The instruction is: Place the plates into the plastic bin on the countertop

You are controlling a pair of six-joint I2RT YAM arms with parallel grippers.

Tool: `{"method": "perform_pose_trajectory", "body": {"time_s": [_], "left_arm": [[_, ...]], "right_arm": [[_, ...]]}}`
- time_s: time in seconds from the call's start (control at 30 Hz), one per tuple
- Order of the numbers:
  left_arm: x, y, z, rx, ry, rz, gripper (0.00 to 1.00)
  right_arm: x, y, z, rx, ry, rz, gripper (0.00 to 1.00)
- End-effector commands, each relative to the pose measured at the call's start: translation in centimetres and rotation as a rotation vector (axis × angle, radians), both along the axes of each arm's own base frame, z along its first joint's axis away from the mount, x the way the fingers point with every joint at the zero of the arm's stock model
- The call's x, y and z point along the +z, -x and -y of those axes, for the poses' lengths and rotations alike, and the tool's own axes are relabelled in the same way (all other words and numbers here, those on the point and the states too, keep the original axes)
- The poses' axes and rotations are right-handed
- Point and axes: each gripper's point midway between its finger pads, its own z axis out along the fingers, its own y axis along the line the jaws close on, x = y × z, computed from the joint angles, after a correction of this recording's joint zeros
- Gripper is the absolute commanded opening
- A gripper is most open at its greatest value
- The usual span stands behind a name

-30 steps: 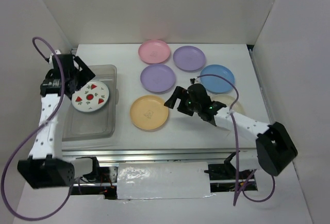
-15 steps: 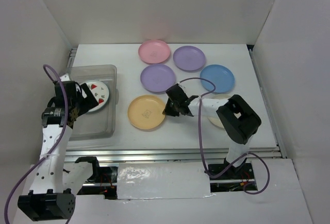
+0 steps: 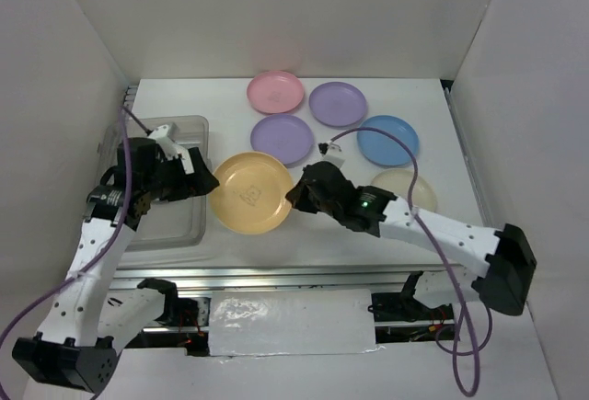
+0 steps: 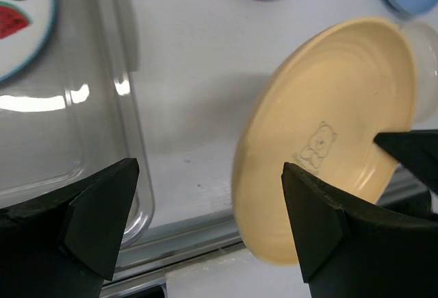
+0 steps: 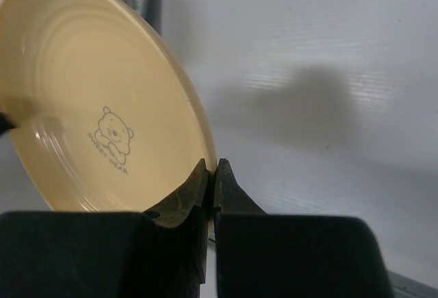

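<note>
My right gripper (image 3: 294, 196) (image 5: 211, 168) is shut on the rim of the orange-yellow plate (image 3: 250, 192) (image 5: 89, 106), which hangs tilted above the countertop (image 3: 304, 239), just right of the plastic bin (image 3: 161, 230). The left gripper (image 3: 198, 177) (image 4: 209, 175) stands open at the bin's right wall, and the plate's (image 4: 335, 120) left rim reaches between its fingers. In the left wrist view the strawberry plate (image 4: 14, 24) lies in the bin (image 4: 102, 106). Pink (image 3: 275, 92), two purple (image 3: 338, 103) (image 3: 282, 138), blue (image 3: 387, 139) and cream (image 3: 403, 185) plates lie on the countertop.
White walls stand on three sides of the countertop. A metal rail (image 3: 304, 276) runs along its front edge. Purple cables loop from both arms over the right and left parts of the scene.
The right gripper has shut on the orange-yellow plate's rim, lifted it and carried it left. The left gripper has swung right, from over the strawberry plate to the bin's right wall.
</note>
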Motion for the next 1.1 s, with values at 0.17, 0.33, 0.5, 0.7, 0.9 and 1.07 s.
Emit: {"method": "perform_pose_trajectory", "body": {"time_s": [0.17,0.33,0.5,0.7,0.9,1.07], "left_arm": [[0.8,-0.8,5.3,-0.187,0.064,0.028,0.72],[1.4,-1.7,5.5,-0.137,0.044,0.039,0.00],[3.1,-3.7,3.0,0.070,0.029,0.073,0.00],[2.1,-6.3,-10.4,0.646,-0.022,-0.019,0.00],[-1.5,-7.5,-19.9,0.964,0.054,-0.068,0.00],[-5.1,-8.8,-22.9,1.022,0.090,-0.110,0.00]], "right_arm": [[6.3,1.8,1.7,0.062,-0.159,0.114,0.00],[7.1,1.9,2.4,0.053,-0.156,0.134,0.10],[6.9,0.7,3.4,-0.001,-0.162,0.144,1.00],[2.1,-3.3,7.3,-0.108,-0.143,0.049,1.00],[-1.1,-3.1,7.0,-0.064,-0.129,-0.005,1.00],[-2.3,-4.2,7.2,-0.061,-0.142,-0.009,1.00]]}}
